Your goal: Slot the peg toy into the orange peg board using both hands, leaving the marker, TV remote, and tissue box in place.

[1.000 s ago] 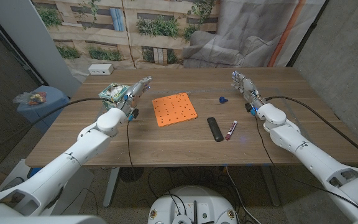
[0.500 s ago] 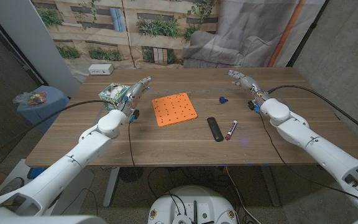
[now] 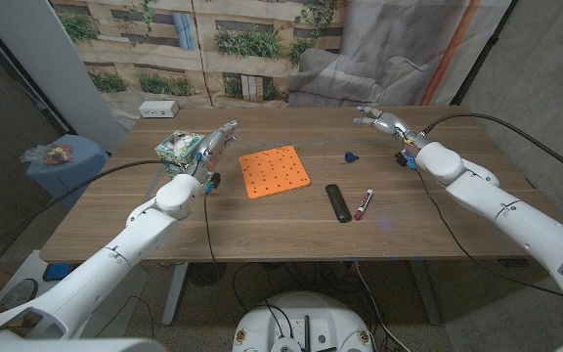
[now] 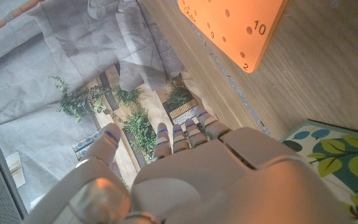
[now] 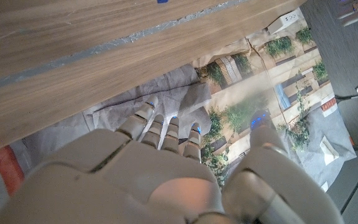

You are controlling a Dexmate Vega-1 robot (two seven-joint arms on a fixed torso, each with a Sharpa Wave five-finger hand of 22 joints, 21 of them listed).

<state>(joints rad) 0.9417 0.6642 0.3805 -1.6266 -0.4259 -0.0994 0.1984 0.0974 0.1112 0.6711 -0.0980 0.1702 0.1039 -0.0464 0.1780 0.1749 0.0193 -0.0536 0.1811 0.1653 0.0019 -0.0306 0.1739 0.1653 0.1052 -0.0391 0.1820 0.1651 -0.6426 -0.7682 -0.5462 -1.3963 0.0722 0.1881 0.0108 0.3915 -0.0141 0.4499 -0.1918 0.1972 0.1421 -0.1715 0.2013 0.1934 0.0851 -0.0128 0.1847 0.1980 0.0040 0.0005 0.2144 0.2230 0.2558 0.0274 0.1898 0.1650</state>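
The orange peg board [image 3: 275, 171] lies flat at the table's middle; its numbered corner [image 4: 238, 28] shows in the left wrist view. The small blue peg toy [image 3: 349, 155] lies on the wood to the board's right. My right hand [image 3: 379, 120] hovers behind and to the right of the peg toy, fingers spread, holding nothing; its back [image 5: 142, 174] shows in the right wrist view. My left hand [image 3: 215, 143] stays between the tissue box [image 3: 177, 147] and the board, fingers apart, empty; its back [image 4: 185, 168] shows in the left wrist view.
A black TV remote [image 3: 337, 202] and a red marker [image 3: 364, 203] lie side by side in front of the peg toy. A white power strip [image 3: 158, 109] sits at the far left of the table. A backdrop cloth printed with a grey covered sofa hangs behind the table.
My right hand has turned nearly in place, its fingers now pointing left. The left hand has stayed put.
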